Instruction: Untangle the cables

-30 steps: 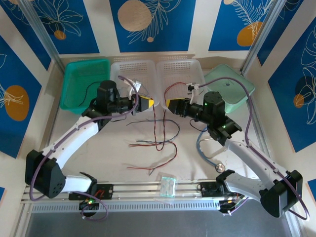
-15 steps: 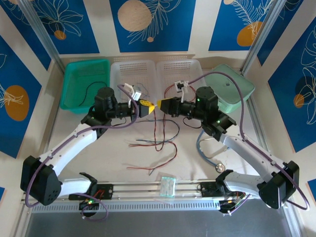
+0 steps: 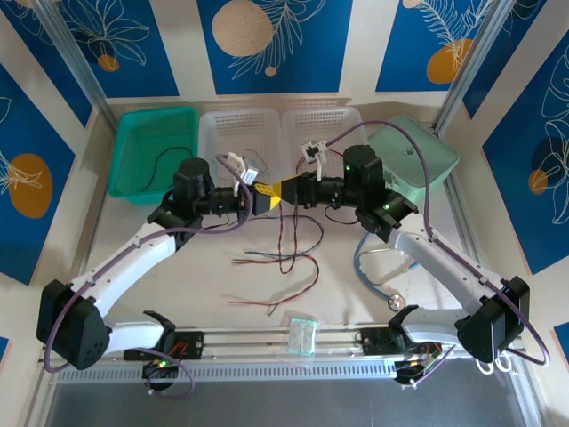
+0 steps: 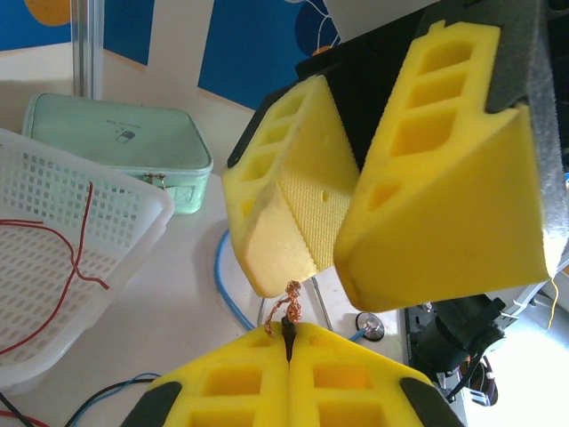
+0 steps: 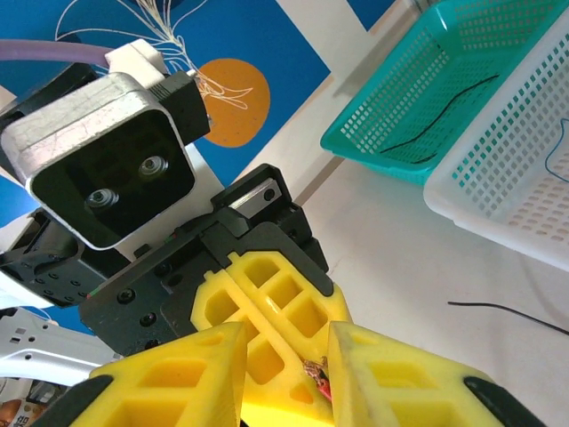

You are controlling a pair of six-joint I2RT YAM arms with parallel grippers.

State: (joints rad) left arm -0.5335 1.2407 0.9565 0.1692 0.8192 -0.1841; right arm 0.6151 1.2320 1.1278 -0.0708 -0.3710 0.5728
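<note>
Passing one strand between the arms seems the step in hand: the left fingers [image 4: 342,354] are pressed together on a bared copper tip [image 4: 290,307], while the right fingers [image 4: 444,178] stand apart, straddling it. Next, the right must close squarely on that tip. The cables [image 3: 284,258], thin red, black and blue strands, loop loosely at the middle of the bench [image 3: 178,285].

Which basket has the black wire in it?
The green basket at far left: a black wire lies inside it. The right white basket holds a red wire.
</note>
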